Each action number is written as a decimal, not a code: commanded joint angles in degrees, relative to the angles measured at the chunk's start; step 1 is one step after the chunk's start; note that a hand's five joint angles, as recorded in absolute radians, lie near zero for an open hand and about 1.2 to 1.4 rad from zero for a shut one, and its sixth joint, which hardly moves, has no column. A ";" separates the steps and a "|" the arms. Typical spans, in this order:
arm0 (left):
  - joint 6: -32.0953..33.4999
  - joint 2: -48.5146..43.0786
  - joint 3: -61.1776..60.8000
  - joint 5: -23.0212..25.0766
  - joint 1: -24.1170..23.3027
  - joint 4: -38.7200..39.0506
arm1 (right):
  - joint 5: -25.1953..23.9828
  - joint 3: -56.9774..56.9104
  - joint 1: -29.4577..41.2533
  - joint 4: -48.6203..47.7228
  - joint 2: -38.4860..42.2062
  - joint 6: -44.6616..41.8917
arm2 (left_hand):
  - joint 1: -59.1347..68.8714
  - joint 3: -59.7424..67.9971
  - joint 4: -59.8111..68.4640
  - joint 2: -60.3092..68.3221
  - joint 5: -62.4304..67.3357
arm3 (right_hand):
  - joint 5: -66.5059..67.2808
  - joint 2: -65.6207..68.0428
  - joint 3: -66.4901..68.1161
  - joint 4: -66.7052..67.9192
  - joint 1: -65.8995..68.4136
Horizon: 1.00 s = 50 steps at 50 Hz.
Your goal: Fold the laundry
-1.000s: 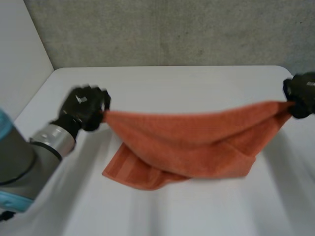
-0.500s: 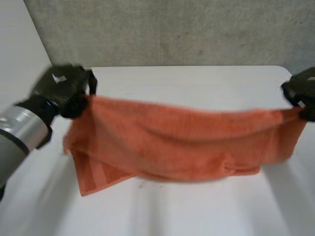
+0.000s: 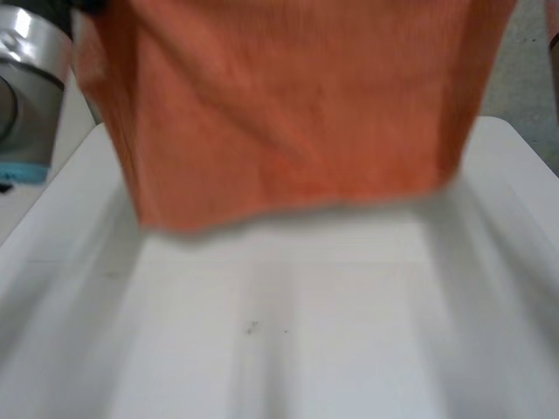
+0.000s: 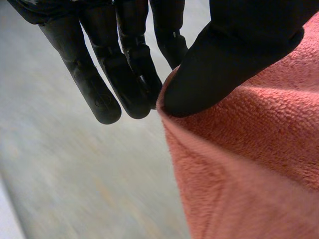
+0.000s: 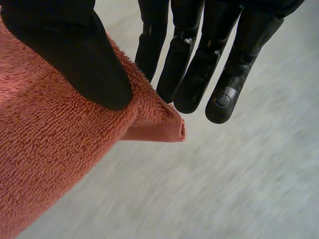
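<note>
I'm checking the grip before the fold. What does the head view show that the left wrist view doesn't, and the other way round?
From the head view: the towel hanging spread wide, its lower edge free above the white table, with the left arm raised beside it. From the left wrist view: the left hand, its thumb pinching the towel's edge against the fingers. Shared: the orange terry towel itself.
</note>
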 commanded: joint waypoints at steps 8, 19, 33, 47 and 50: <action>-4.66 9.19 -26.61 -0.41 2.44 -2.00 | -13.20 31.16 -1.33 -7.85 -8.38 5.32 | 11.69 10.33 10.28 10.22 10.75 | 13.85 12.20 12.05 11.63 25.29; -4.13 4.04 -46.50 1.44 0.95 -2.78 | -20.60 47.71 -7.13 -5.57 -1.19 2.17 | 11.69 10.33 10.28 10.22 10.75 | 13.85 12.20 12.05 11.63 25.29; -2.90 1.81 -46.86 1.35 -0.73 -5.69 | -20.78 51.85 -13.36 12.27 0.41 -13.32 | 11.69 10.33 10.28 10.22 10.75 | 0.51 -1.14 -1.30 -1.71 11.95; -2.99 2.78 -47.57 1.35 -0.55 -5.69 | -22.54 53.79 -14.08 13.60 -9.96 -4.53 | 11.69 10.33 10.28 10.22 10.75 | -20.57 -22.23 -22.38 -22.79 -9.13; -2.99 2.87 -47.48 1.35 -0.46 -5.69 | -23.24 54.67 -14.08 13.34 -11.72 -4.18 | 11.69 10.33 10.28 10.22 10.75 | -20.57 -22.23 -22.38 -22.79 -9.13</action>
